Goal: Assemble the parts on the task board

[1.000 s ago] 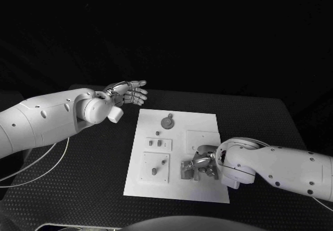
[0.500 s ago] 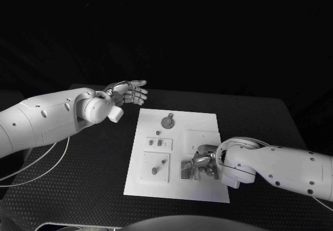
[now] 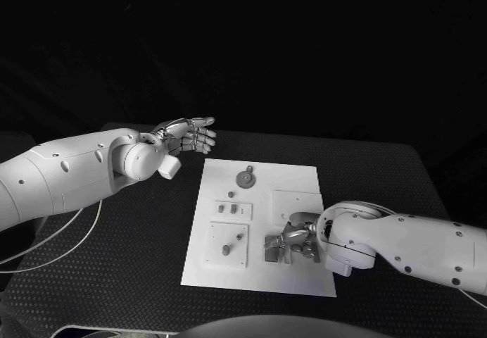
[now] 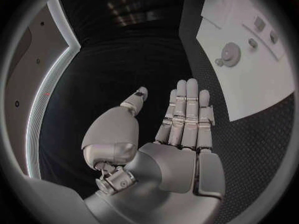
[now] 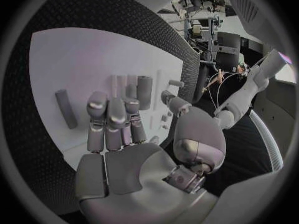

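The white task board lies in the middle of the black table. My right hand hovers low over its near right part, fingers curled side by side and the thumb held apart, holding nothing. Its fingertips reach close to a grey cylinder and some thin pegs; a flat grey bar lies to one side. My left hand floats open above the table beyond the board's far left corner, palm bare. A round grey disc sits near the board's far end.
Small grey pegs stand in a raised block at the board's left, and two more in the square block nearer me. The left wrist view shows the board with the disc. Bare black table surrounds the board.
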